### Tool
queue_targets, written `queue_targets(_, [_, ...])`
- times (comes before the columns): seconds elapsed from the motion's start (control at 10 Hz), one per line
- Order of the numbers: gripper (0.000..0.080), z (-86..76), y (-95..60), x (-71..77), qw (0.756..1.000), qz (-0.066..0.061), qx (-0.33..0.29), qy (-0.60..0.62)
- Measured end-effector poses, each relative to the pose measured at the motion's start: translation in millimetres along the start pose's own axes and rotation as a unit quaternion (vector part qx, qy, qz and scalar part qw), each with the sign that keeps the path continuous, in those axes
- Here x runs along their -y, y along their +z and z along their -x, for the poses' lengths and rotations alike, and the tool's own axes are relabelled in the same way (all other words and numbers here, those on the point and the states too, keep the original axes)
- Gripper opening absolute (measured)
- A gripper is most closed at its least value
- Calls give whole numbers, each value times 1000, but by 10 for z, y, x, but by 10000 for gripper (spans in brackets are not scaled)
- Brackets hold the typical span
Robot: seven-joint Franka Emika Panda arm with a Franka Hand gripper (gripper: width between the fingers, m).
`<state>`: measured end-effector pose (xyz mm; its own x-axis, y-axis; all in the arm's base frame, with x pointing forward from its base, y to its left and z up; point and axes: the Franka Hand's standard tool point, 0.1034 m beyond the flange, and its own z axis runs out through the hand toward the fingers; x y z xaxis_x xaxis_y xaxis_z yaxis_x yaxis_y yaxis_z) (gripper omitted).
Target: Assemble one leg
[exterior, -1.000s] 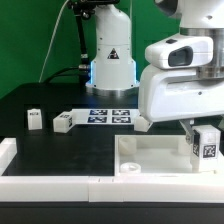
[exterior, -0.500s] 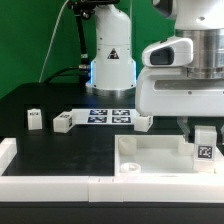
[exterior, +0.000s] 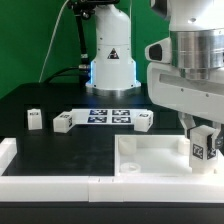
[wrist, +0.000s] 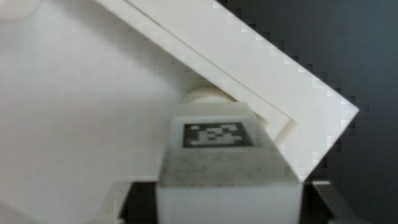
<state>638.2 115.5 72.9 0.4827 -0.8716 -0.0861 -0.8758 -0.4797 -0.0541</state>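
My gripper (exterior: 204, 140) is shut on a white leg (exterior: 204, 146) with a black-and-white tag, holding it upright over the exterior view's right part of the large white square panel (exterior: 150, 158). In the wrist view the leg (wrist: 219, 150) fills the space between my black fingers (wrist: 143, 202), its tag facing the camera, its far end at a corner of the panel (wrist: 107, 110) by the raised rim. Three more legs lie on the black table: one (exterior: 35, 119) at the exterior view's left, one (exterior: 63, 122) beside it, one (exterior: 143, 121) behind the panel.
The marker board (exterior: 105, 115) lies flat in front of the robot base (exterior: 110, 62). A white raised border (exterior: 50, 185) runs along the table's front and left edge. A green backdrop stands behind.
My gripper with the leg has turned at the wrist and shifted slightly. The leg stays over the panel's right part. The other legs have not moved.
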Motion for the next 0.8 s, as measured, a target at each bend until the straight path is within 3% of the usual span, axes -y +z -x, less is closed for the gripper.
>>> queue_targets(0.3, [291,-6,-4,-2,993,-2,6,116])
queue_targets(0.4, [346,-3,-1,1,993,-2,6,116])
queue_targets(0.5, [509,-1,0,2,994,-2,6,111])
queue_targets(0.6, [509,-2,-1,2,996,-2,6,87])
queue_targets(0.7, [618,-4,-12,11,998,0,7,61])
queue_targets(0.8, [618,2,-20,18,1000,0,7,1])
